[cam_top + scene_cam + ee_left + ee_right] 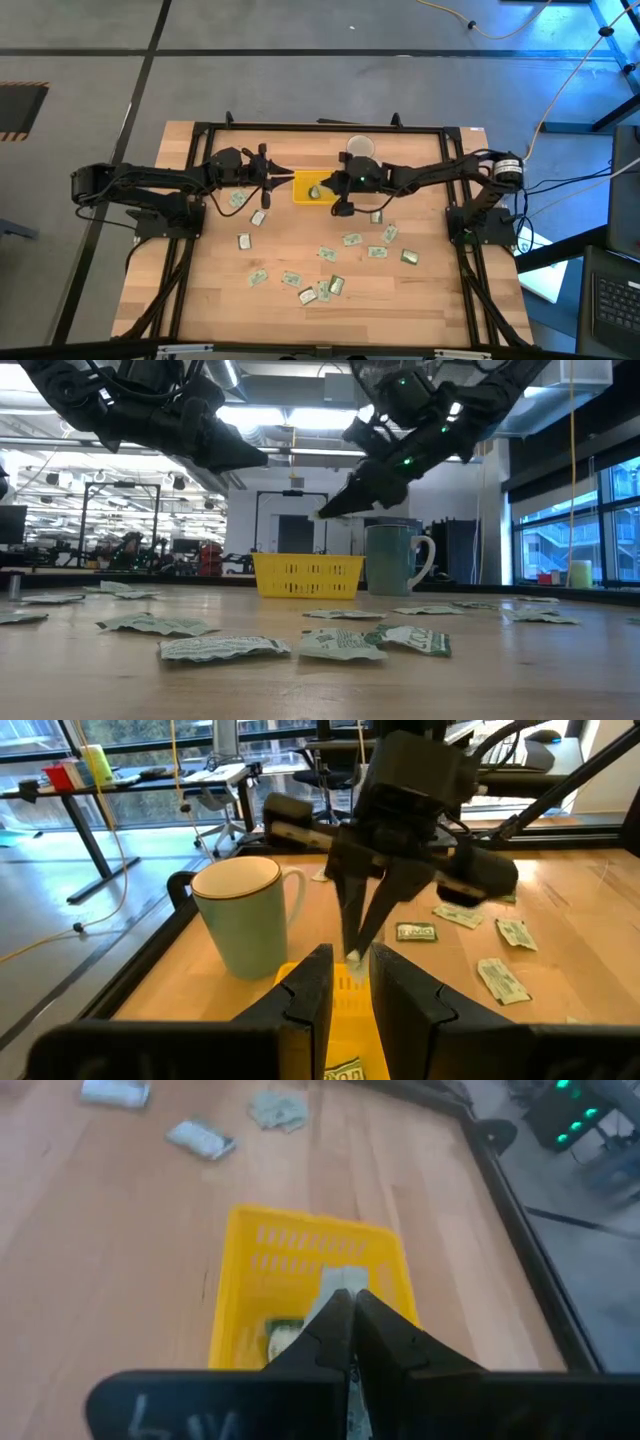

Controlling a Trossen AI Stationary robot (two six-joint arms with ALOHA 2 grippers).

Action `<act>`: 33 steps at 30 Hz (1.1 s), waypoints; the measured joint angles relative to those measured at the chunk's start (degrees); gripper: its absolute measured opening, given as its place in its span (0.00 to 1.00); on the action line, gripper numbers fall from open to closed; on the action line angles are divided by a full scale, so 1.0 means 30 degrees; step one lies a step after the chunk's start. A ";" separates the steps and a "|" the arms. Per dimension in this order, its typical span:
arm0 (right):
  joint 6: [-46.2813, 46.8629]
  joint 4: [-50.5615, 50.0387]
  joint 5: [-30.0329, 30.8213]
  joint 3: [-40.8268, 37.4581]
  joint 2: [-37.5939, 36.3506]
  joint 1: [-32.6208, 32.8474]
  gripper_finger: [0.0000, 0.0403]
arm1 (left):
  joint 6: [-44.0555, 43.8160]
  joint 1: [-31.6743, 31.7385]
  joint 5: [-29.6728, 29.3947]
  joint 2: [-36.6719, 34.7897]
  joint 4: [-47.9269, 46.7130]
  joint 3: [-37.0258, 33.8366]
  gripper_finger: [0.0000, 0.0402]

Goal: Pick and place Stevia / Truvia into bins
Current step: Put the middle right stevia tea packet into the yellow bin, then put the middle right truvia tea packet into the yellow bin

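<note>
Sachets (352, 240) lie scattered on the table (430, 300); one already in the yellow tray (300, 187).
Right gripper (344, 1295) pinches a sachet above the tray; left gripper (347, 982) hovers beside it, slightly parted, empty.

The dark right arm is stretched from three o'clock toward the centre, its two-finger right tool (322, 189) tilted downward with the fingers (352, 925) pressed nearly together. The dark left arm is extended from nine o'clock, its left tool (283, 176) held level, fingers (310, 988) slightly parted.
</note>
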 joint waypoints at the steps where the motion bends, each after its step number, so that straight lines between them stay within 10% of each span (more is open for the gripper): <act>1: 0.0150 0.0429 0.0007 0.0000 0.0312 0.0000 0.04 | -0.0001 0.0000 -0.0001 0.0000 0.0010 0.0000 0.16; 33: 0.0450 -0.0965 0.0024 0.0029 0.0869 0.0021 0.21 | 0.0007 0.0000 -0.0001 0.0000 -0.0042 0.0000 0.16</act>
